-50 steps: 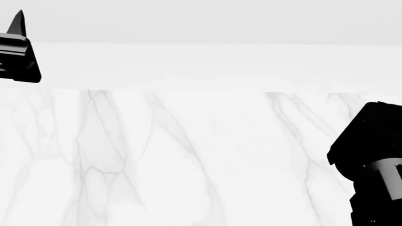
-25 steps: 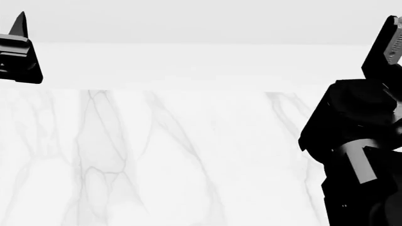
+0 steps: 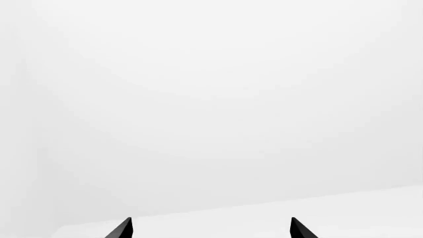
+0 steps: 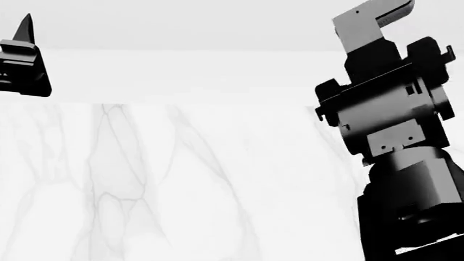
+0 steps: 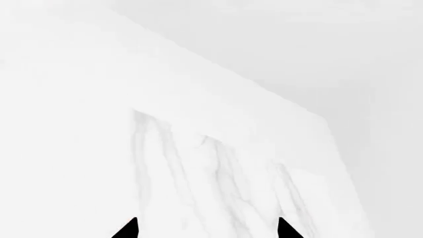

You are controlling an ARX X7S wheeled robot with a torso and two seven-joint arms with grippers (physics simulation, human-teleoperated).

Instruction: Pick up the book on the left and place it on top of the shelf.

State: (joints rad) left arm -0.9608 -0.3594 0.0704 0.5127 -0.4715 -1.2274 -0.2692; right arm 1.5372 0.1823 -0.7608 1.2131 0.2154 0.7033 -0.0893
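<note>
Showing veined marble surface in head view, left end effector parted

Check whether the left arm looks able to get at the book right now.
Probably not yet. No book or shelf shows in any view, only the white marble surface. The left gripper is open, holds nothing and faces blank white; the right gripper is open over the marble.

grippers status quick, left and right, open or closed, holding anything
Left tool: open, tips apart, nothing between them.
Right tool: open, tips apart, nothing held, marble surface beyond.
</note>
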